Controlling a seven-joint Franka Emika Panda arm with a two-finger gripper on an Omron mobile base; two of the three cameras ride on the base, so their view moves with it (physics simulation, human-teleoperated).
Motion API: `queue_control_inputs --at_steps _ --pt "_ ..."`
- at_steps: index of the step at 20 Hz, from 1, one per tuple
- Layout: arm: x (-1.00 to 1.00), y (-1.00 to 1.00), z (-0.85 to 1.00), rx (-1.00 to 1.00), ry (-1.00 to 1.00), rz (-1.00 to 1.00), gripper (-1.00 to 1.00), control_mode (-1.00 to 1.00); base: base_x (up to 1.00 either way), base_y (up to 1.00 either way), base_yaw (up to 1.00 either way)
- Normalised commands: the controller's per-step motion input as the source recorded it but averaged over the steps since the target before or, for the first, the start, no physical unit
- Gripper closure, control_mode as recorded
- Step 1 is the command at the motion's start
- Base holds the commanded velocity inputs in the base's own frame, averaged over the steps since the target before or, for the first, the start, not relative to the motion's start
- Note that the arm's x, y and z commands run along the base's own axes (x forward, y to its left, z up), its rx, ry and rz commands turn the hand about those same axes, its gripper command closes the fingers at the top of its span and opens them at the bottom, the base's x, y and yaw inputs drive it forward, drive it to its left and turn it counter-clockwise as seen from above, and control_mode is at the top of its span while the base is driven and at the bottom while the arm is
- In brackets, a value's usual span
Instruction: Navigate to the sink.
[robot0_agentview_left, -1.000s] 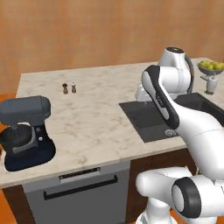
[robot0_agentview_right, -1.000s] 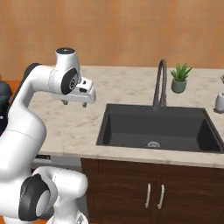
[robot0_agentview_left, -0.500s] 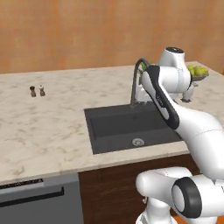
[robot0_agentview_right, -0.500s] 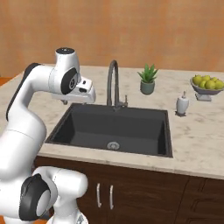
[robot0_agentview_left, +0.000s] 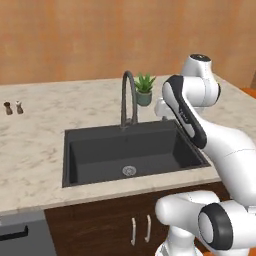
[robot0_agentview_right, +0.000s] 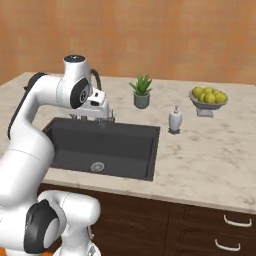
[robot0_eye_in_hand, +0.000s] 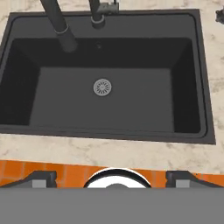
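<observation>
Below the arm, the sink (robot0_eye_in_hand: 109, 83)

A large rectangular matte black sink (robot0_agentview_left: 131, 154) sits recessed in a pale marbled countertop, its single deep bowl empty. A round silver drain (robot0_agentview_left: 129, 170) lies near the middle of the basin floor. A tall dark gooseneck faucet (robot0_agentview_left: 127, 97) rises upright from the back rim, its arch curving forward over the bowl. From the right base camera, the sink (robot0_agentview_right: 102, 147) shows at left of centre; the hand camera looks straight down into the sink (robot0_eye_in_hand: 103, 83).
</observation>
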Motion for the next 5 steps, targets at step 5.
queue_control_inputs --at_steps 5 --pt "0.00 0.00 0.00 0.00 0.00 0.00 -1.00 1.00 0.27 -0.32 0.01"
